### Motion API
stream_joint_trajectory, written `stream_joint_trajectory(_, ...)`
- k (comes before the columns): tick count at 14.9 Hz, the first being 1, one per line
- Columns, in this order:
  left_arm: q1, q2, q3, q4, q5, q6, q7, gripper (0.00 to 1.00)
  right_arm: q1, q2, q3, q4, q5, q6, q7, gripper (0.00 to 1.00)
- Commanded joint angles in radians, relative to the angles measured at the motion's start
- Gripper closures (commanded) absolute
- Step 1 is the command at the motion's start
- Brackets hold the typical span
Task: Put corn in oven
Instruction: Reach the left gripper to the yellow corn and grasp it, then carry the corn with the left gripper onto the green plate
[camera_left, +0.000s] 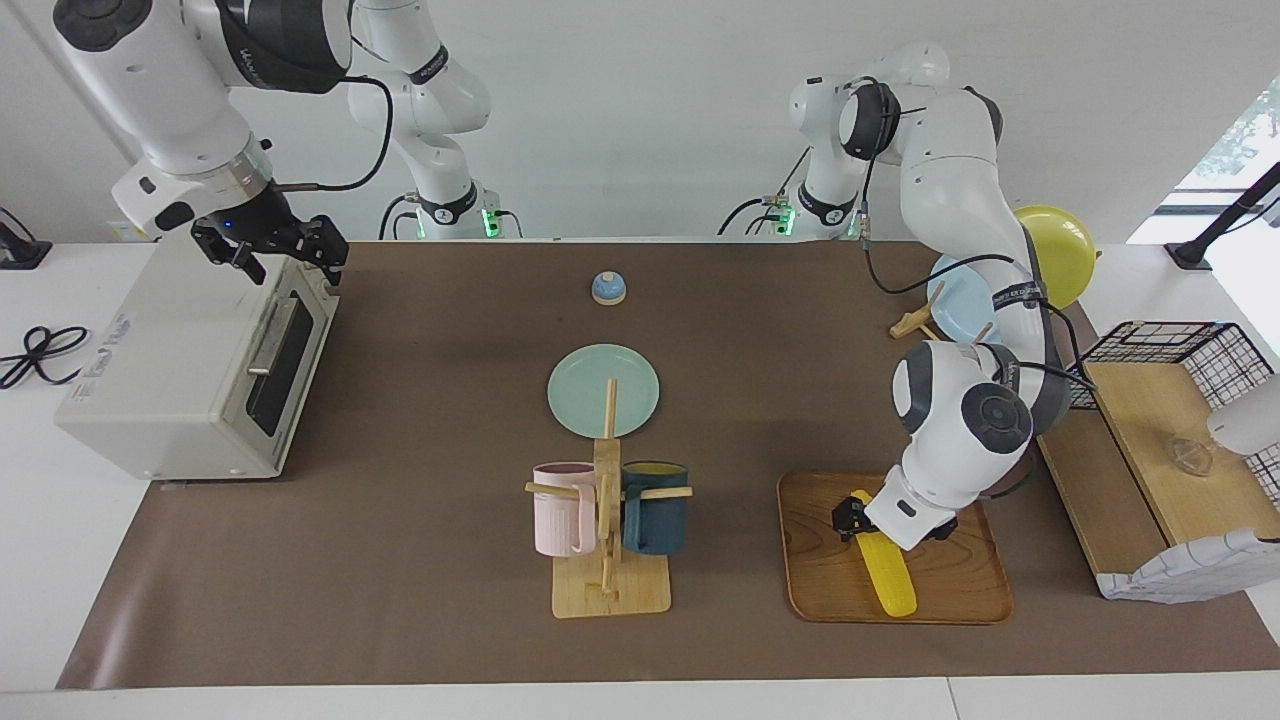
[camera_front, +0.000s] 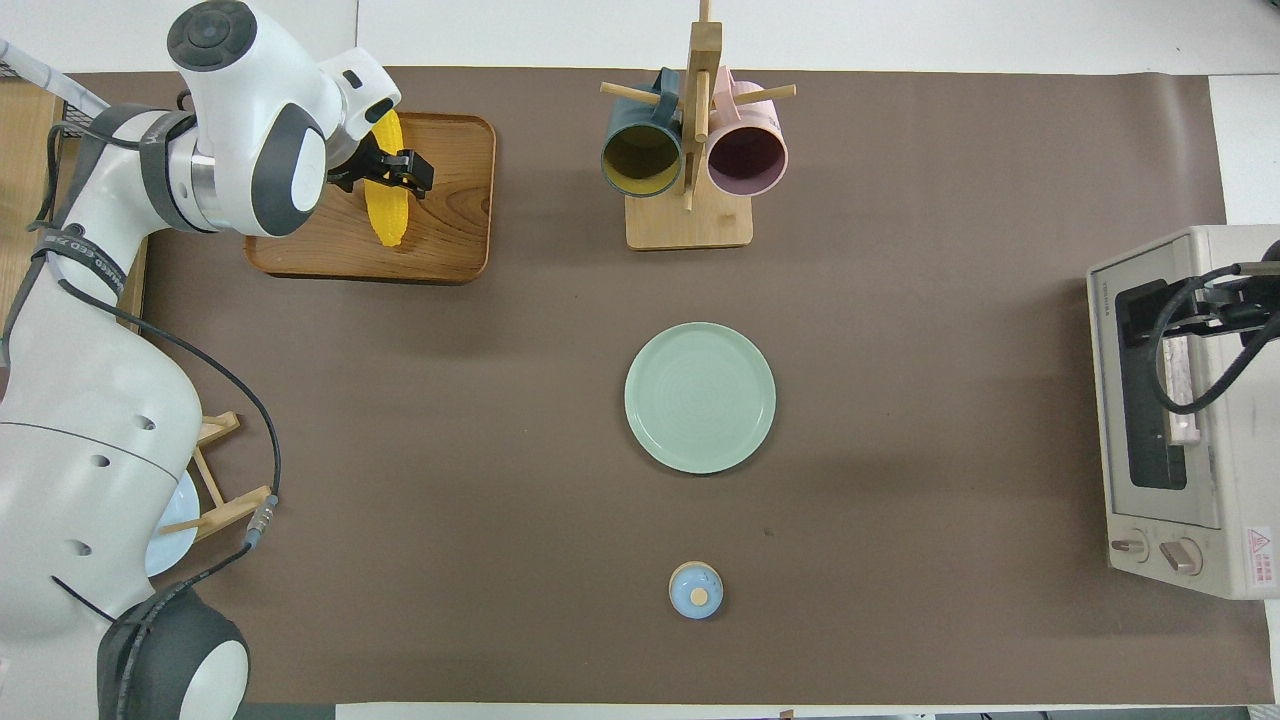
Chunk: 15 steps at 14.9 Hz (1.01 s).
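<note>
Grabbing the corn (camera_left: 886, 575)
Left hand (camera_left: 868, 524) spread open around the cob, gripping nothing; pinch mid-cob, lift level.

The counter (camera_left: 400, 600) carries one oven (camera_left: 190, 370), one corn cob (camera_left: 888, 575), one wooden tray (camera_left: 950, 590), one green plate (camera_left: 585, 385) and one small blue lidded jar (camera_left: 608, 288). One mug tree (camera_left: 608, 560) holds two mugs: one pink mug (camera_left: 560, 510) and one dark blue mug (camera_left: 655, 510). Toward the left arm's end stand one plate rack (camera_left: 912, 323) with one pale blue plate (camera_left: 960, 310), one yellow balloon (camera_left: 1060, 245), one wire basket (camera_left: 1200, 340) and one wooden shelf unit (camera_left: 1150, 460); two grippers are present, the left gripper (camera_left: 860, 520) and the right gripper (camera_left: 270, 245).
</note>
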<state>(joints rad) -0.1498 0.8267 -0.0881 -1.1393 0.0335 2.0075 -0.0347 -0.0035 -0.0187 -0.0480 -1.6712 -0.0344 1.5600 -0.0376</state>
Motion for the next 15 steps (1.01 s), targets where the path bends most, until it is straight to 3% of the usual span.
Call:
stream_joint_trajectory(1,-0.008,0.019,0.008,0.018,0.026,0.017,0.01,0.0,-0.019,-0.059,-0.003,-0.113,-0.004,0.07,-0.057,1.0)
stream_joint_trajectory(3,-0.002,0.019,0.008,0.012,0.028,0.025,0.013,0.05,-0.042,-0.092,-0.003,-0.217,-0.004,0.21,-0.074,1.0)
stream_joint_trajectory(4,-0.002,0.019,0.008,0.012,0.028,0.027,0.013,0.19,-0.043,-0.099,-0.004,-0.272,-0.004,0.266,-0.071,1.0)
stream_joint_trajectory(7,-0.001,0.017,0.007,0.01,0.026,0.014,0.013,1.0,-0.043,-0.093,-0.004,-0.323,-0.103,0.299,-0.074,1.0)
stream_joint_trajectory(11,-0.001,-0.015,0.005,0.009,0.017,0.002,0.013,1.0,-0.085,-0.089,-0.004,-0.378,-0.157,0.345,-0.064,1.0)
stream_joint_trajectory(15,-0.016,-0.243,0.005,-0.13,-0.015,-0.175,-0.037,1.0,-0.099,-0.075,-0.004,-0.398,-0.202,0.365,-0.071,1.0)
